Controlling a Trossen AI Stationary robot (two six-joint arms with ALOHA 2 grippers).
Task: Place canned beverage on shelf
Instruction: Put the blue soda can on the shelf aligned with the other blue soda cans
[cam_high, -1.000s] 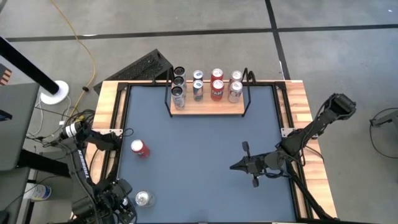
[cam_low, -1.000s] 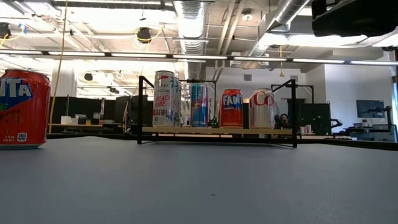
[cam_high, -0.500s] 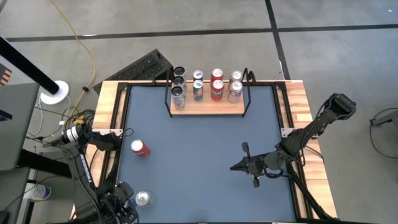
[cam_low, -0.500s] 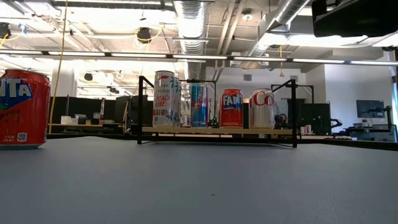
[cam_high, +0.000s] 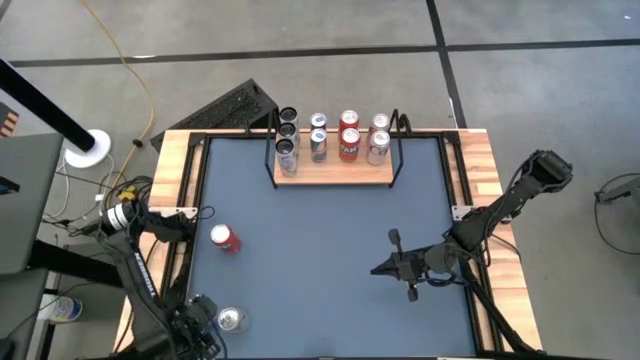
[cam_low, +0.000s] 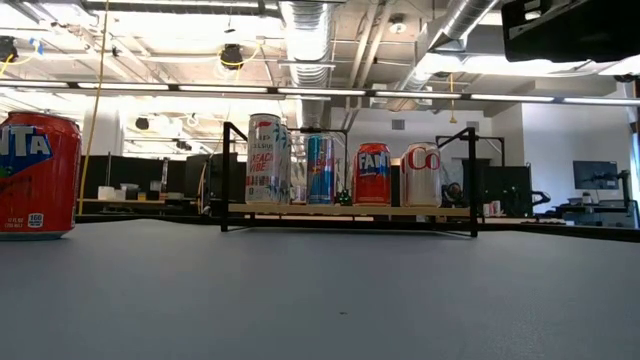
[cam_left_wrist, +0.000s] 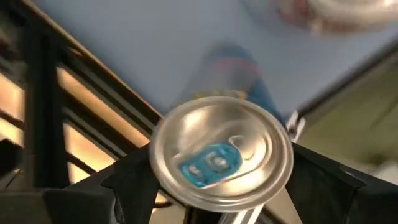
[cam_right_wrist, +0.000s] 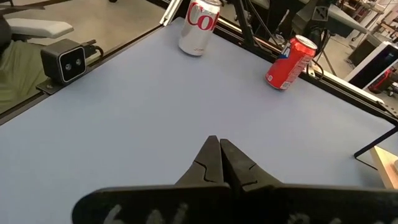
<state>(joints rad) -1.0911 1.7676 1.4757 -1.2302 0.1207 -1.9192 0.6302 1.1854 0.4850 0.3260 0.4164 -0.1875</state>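
Left gripper (cam_high: 222, 322) sits at the near left corner of the blue-grey table (cam_high: 330, 230), dark fingers (cam_left_wrist: 130, 183) set wide around a silver-topped aluminium can with a blue pull tab (cam_left_wrist: 221, 155) — fingers flank the can on both sides; whether they press it I can't tell. From above another can, a silver Diet Coke beside the gripper, stands upright on the table. A red Fanta can (cam_high: 224, 238) stands upright alone near the left edge, well apart from the gripper; in the low view it shows at far left (cam_low: 36, 175). The light-wood shelf board with black wire end frames (cam_high: 335, 172) is at the far side of the table, holding several upright cans in two rows — tall white ones on its left, red and silver ones to the right. Right gripper (cam_high: 376, 268) hovers over the right half of the table, fingers (cam_right_wrist: 208, 163) pressed together, holding nothing.
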